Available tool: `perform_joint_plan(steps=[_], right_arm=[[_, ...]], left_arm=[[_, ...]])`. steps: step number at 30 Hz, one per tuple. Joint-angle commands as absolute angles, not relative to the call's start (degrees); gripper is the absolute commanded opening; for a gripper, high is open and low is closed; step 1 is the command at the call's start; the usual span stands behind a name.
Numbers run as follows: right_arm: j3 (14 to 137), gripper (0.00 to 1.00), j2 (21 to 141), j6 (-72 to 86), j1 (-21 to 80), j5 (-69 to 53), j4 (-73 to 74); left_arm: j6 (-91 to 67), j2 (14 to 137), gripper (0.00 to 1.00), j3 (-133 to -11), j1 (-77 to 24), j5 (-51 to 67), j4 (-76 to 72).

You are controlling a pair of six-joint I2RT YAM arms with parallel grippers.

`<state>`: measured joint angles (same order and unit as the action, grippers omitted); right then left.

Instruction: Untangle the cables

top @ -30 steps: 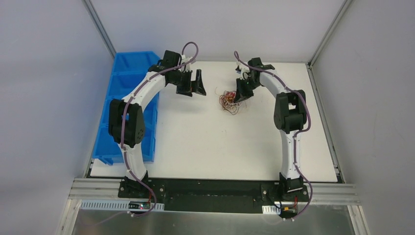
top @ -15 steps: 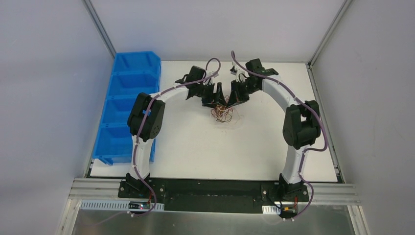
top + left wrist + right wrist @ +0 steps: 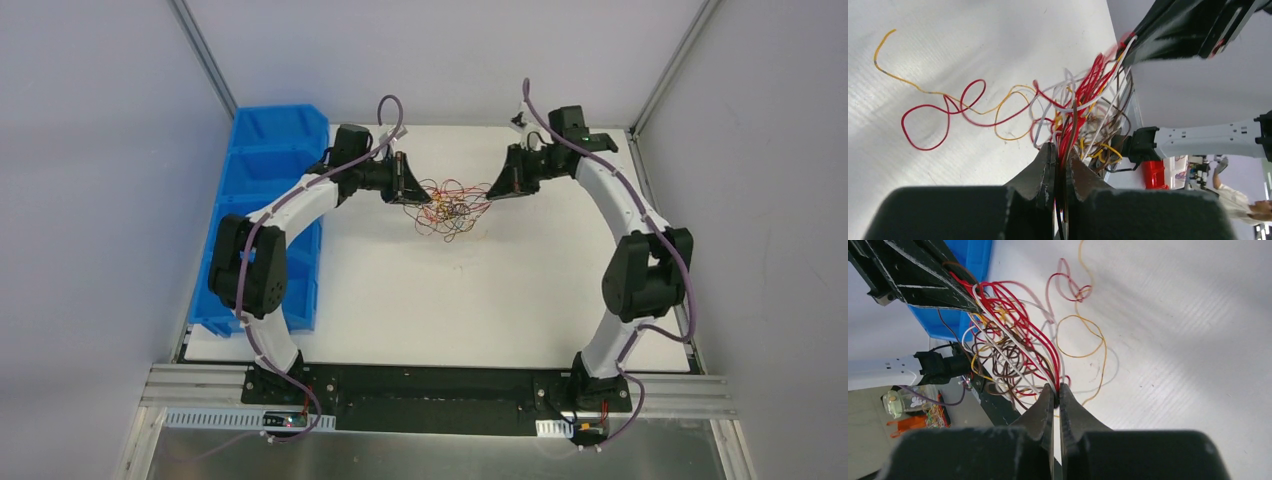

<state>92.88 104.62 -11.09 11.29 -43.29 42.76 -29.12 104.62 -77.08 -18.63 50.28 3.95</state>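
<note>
the cables (image 3: 447, 208) are strung as a loose tangle over the far middle of the white surface (image 3: 420, 290). strands at the left end are pinched by the left jaws, strands at the right end by the right jaws.

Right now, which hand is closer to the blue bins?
Left. The left hand holds the cables a short way off the blue bins; the right hand holds them from the far side of the tangle.
</note>
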Motion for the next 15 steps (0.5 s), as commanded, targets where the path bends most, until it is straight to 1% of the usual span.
perform_joint_plan(steps=[1, 7, 9, 11, 13, 15], right_arm=[[95.14, 0.00, 94.90, -14.46, -4.69, -26.88, 50.43], [97.92, 0.00, 89.59, -13.74, -12.61, -24.94, 52.01], [98.87, 0.00, 88.43, -14.39, -13.74, -24.62, 52.64], [98.71, 0.00, 87.57, -14.82, -14.21, -25.03, 53.11], [97.87, 0.00, 86.89, -15.18, -14.20, -27.13, 53.53], [97.10, 0.00, 86.40, -14.76, -14.16, -29.09, 53.72]], left_arm=[[-17.54, 97.81, 0.00, -73.85, -7.48, 39.69, 19.48], [-12.02, 90.91, 0.00, -80.02, -6.59, 39.74, 23.72], [-10.84, 89.47, 0.00, -82.67, -6.59, 39.82, 24.14], [-11.31, 88.98, 0.00, -85.32, -7.01, 42.92, 24.26], [-12.12, 89.20, 0.00, -87.75, -8.81, 45.91, 24.37], [-12.02, 89.21, 0.00, -90.12, -11.50, 46.49, 24.35]])
